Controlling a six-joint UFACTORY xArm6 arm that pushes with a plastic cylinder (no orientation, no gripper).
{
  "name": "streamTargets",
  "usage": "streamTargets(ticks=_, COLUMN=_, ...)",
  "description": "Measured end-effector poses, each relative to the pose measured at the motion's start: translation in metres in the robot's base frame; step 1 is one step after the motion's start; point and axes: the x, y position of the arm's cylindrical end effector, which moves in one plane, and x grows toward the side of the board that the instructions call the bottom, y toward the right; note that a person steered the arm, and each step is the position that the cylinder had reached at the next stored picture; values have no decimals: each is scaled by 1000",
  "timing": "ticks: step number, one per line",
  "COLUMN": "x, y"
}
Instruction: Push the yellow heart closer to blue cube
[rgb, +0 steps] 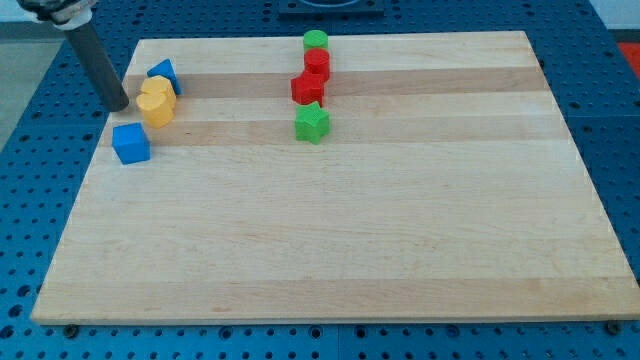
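Resting my tip (119, 106) on the desk (340, 250) near its left edge, just to the view's left of the yellow heart (156, 100); looking very close to it, though whether touching or a hair apart cannot be told. Carrying as tool (98, 65) only a bare dark rod; having no jaws, so being neither apart, together nor clamped on anything.

Lying near the desk's top-left corner, the yellow heart; sitting just below and left of it, near but apart, the blue cube (130, 143); crowding the heart from the view's top right, seemingly touching it, a yellow hexagonal block, with a blue wedge-shaped block (163, 74) beyond it. Standing well apart near the top middle and playing no part: a green cylinder (316, 40), two red blocks (311, 78) of unclear shape, a green star (312, 124).

Judging the step in hand as lining up for the push, with the closing of the gap not yet done. Pushing from here would probably be sending the heart towards the view's right, away from the cube; so needing to get round to the heart's top side first, then driving down and slightly left towards the cube. Needing care in squeezing past the hexagonal block without dragging it along; also stopping short of knocking the cube off the left edge.
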Motion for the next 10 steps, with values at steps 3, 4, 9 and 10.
streamTargets(ticks=3, x=-10, y=38)
streamTargets(ticks=4, x=-11, y=34)
streamTargets(ticks=9, x=-36, y=22)
streamTargets(ticks=10, x=-36, y=39)
